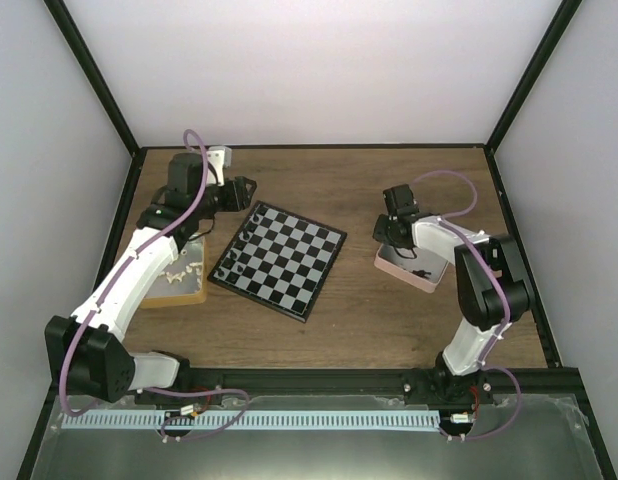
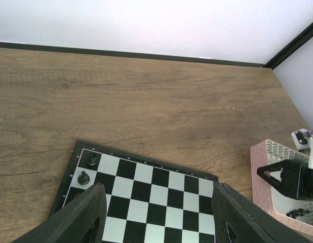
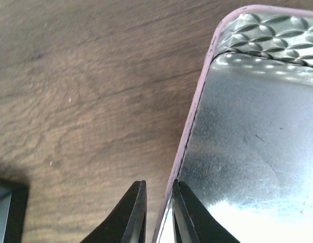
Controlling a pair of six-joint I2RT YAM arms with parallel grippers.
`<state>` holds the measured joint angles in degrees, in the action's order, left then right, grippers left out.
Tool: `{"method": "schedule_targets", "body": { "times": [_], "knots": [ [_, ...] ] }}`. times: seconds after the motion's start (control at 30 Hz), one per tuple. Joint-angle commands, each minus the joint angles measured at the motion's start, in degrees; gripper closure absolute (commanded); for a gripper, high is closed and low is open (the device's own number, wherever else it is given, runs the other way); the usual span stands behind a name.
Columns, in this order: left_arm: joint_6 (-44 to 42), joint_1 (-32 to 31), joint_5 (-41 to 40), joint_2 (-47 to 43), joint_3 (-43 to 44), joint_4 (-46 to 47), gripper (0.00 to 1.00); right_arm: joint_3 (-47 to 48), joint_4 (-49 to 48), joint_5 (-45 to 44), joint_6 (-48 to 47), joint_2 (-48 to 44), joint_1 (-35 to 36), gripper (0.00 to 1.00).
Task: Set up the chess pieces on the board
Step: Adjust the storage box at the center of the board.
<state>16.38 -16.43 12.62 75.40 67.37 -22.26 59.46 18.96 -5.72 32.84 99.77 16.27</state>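
Note:
The board lies mid-table, turned at an angle. Several black chess pieces stand along its left edge; two of them show in the left wrist view at the board's corner. My left gripper hovers over the board's far-left corner, jaws wide open and empty. Cream-white pieces lie in the tan tray. My right gripper is at the pink tray's left rim. Its fingers stand a narrow gap apart, one each side of the rim, holding nothing.
A few black pieces lie in the pink tray, which also shows in the left wrist view. The left arm runs over the tan tray. Walls and black frame posts close in the table at the back and sides.

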Motion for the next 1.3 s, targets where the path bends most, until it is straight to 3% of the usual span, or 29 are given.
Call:
{"method": "schedule_targets", "body": {
  "times": [0.0, 0.23, 0.73, 0.83, 0.97, 1.07, 1.27],
  "knots": [
    [-0.5, 0.2, 1.8, -0.6, -0.8, 1.0, 0.41, -1.6, 0.2, 5.2, -7.1, -4.0, 1.0, 0.85],
    [-0.6, 0.2, 1.9, -0.3, -1.2, 1.3, 0.41, -4.7, 0.0, 16.6, -13.5, -7.1, 5.7, 0.85],
    [-0.3, 0.1, 2.3, 0.8, -1.6, 1.9, 0.41, -11.1, 9.5, 21.6, -16.7, -12.8, 11.1, 0.86],
    [0.0, 0.1, 2.6, 1.0, -1.6, 2.0, 0.40, -10.8, 10.8, 20.2, -15.8, -13.8, 11.3, 0.84],
    [0.0, 0.2, 2.7, 1.1, -1.5, 2.0, 0.40, -7.7, 11.8, 14.6, -11.9, -15.6, 11.3, 0.65],
    [0.0, 0.1, 2.5, 1.1, -1.4, 1.9, 0.40, -5.3, 11.4, 8.4, -6.7, -17.0, 11.3, 0.59],
    [-0.2, 0.1, 2.2, 0.8, -1.4, 1.8, 0.41, -5.0, 11.3, -5.7, 7.7, -16.7, 8.9, 0.54]
  ]
}}
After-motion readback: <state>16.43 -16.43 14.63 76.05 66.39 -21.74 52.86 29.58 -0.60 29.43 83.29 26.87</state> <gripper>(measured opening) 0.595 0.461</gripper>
